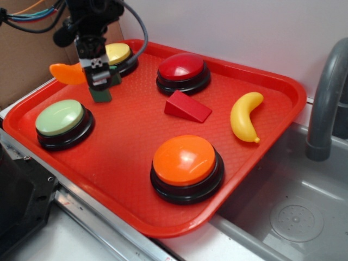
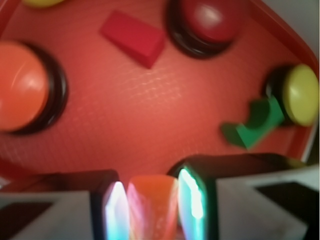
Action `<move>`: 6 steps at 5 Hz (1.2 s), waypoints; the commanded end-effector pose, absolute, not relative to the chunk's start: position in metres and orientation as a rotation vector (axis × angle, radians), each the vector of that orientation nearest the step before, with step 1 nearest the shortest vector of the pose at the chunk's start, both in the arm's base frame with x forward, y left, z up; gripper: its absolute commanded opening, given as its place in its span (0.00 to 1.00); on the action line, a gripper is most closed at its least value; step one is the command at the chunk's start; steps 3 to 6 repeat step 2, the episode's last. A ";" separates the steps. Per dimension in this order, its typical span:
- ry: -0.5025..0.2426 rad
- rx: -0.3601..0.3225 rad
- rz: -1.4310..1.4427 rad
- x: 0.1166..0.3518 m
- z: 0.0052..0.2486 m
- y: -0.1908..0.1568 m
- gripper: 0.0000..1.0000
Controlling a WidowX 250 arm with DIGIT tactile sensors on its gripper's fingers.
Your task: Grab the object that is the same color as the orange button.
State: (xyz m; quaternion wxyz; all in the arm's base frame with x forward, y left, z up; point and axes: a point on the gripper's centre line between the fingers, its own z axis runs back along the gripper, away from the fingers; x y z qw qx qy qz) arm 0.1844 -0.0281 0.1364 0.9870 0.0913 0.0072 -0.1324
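The small glossy orange crescent (image 1: 64, 73) is held above the back left of the red tray (image 1: 125, 147), sticking out to the left of my gripper (image 1: 93, 73). In the wrist view the crescent (image 2: 152, 205) fills the gap between the two fingers, and my gripper (image 2: 150, 210) is shut on it. The orange button (image 1: 184, 161), a large dome on a black base, stands at the tray's front, well away from the gripper. In the wrist view, the orange button (image 2: 20, 86) lies at the left edge.
On the tray stand a yellow-topped button (image 1: 120, 54), a red-domed button (image 1: 182, 69) and a pale green button (image 1: 61, 118). A green block (image 1: 103, 91) lies just below the gripper. A red wedge (image 1: 186, 106) and a yellow banana (image 1: 244, 116) lie further right. A sink with a grey tap (image 1: 325, 98) is at the right.
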 end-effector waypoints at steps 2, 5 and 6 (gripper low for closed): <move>-0.096 0.106 0.119 0.189 0.189 -0.033 0.00; -0.096 0.106 0.119 0.189 0.189 -0.033 0.00; -0.096 0.106 0.119 0.189 0.189 -0.033 0.00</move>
